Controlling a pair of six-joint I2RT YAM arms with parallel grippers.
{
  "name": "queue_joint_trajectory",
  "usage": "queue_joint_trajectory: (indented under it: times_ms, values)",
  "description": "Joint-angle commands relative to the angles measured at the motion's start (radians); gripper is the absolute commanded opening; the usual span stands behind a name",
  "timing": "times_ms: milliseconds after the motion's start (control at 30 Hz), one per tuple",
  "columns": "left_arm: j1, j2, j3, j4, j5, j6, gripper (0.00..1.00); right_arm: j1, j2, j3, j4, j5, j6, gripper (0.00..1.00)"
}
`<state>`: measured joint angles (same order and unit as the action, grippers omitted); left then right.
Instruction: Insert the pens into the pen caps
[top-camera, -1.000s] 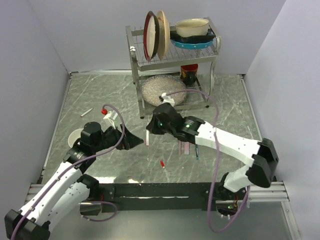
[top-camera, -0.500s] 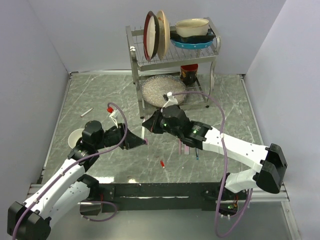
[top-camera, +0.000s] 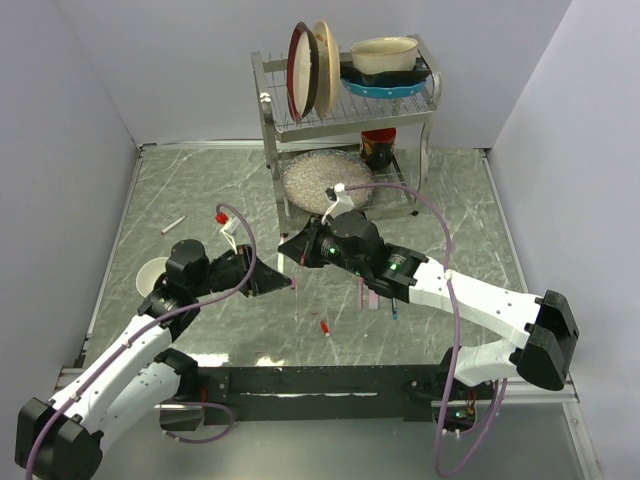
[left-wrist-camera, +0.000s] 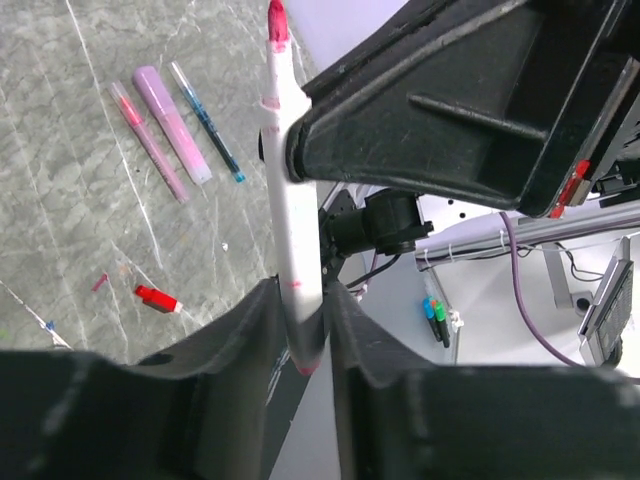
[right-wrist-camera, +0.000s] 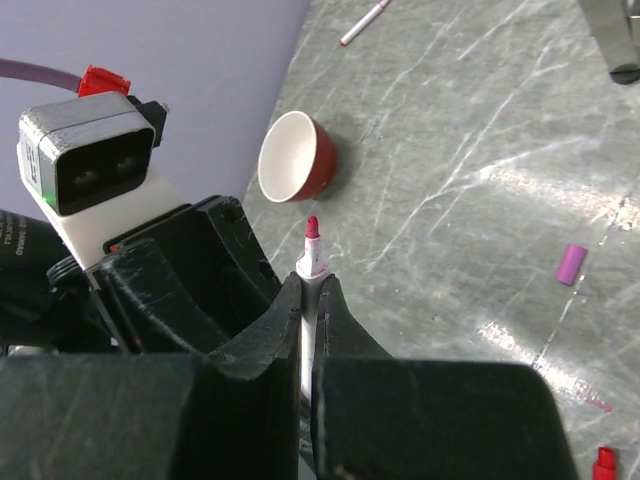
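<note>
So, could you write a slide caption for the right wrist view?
Right pincer grips a white, magenta-tipped pen; a red cup and purple cap lie on the table.

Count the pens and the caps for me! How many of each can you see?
Pens: 5 (held white pen, loose white pen, red-pink pen, pale pink pen, blue pen)
Caps: 2 (red cap, purple cap)
Total: 7
</note>
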<state>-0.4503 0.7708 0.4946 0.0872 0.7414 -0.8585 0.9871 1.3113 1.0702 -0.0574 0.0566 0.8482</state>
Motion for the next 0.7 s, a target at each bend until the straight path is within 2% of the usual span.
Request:
queue_joint_trajectory:
  times_ms: [0,67,200,267,333,367,467,500,667]
  values:
    - [-0.001,-0.004,0.016,0.039,0.016,0.013,0.29,0.015,-0.030,-0.016,0.056,-0.037,-0.017,0.00]
    - [-0.001,-0.001,0.022,0.031,0.012,0.019,0.26,0.015,-0.029,-0.024,0.056,-0.052,-0.023,0.00]
    - [-0.001,0.005,0.027,0.026,0.018,0.030,0.01,0.019,-0.021,-0.013,0.074,-0.095,-0.052,0.00]
    - [-0.001,0.001,0.028,0.020,0.016,0.038,0.01,0.024,-0.020,-0.007,0.070,-0.115,-0.058,0.02]
    - [-0.001,-0.004,0.044,-0.018,0.003,0.067,0.01,0.024,-0.030,-0.007,0.065,-0.120,-0.055,0.18]
    - [-0.001,-0.011,0.054,-0.042,-0.011,0.084,0.01,0.024,-0.037,-0.009,0.065,-0.106,-0.049,0.37]
    - [-0.001,-0.022,0.108,-0.174,-0.088,0.168,0.01,0.022,-0.061,-0.004,0.016,-0.063,-0.028,0.52]
    - [0.001,-0.025,0.122,-0.244,-0.143,0.208,0.01,0.024,-0.064,0.005,-0.010,-0.008,-0.009,0.53]
    - [0.002,-0.044,0.203,-0.389,-0.270,0.305,0.01,0.021,-0.026,0.060,-0.175,0.123,0.052,0.52]
